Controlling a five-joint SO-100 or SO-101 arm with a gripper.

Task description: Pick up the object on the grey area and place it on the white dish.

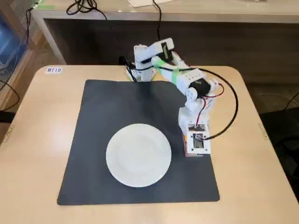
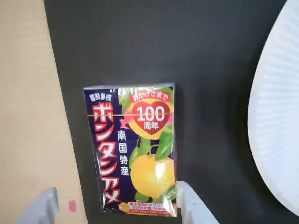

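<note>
The object is a small flat packet point(image 2: 133, 149) with a dark wrapper, red lettering and a yellow fruit picture. It lies on the grey mat point(image 2: 140, 42) near the mat's edge. In the fixed view only a red sliver of the packet point(image 1: 186, 150) shows under the gripper point(image 1: 196, 151), at the mat's point(image 1: 117, 107) right side. In the wrist view the gripper point(image 2: 117, 207) is open just above the packet's near end. One finger point(image 2: 44, 207) is over the beige table and the other point(image 2: 191, 205) is beside the packet. The white dish point(image 1: 138, 155) lies mid-mat, left of the gripper; its ribbed rim point(image 2: 280, 116) shows too.
The arm's base point(image 1: 140, 63) stands at the table's far edge with cables around it. A label reading MT18 point(image 1: 53, 70) sits at the table's far left corner. Beige tabletop point(image 1: 252, 154) surrounds the mat on all sides.
</note>
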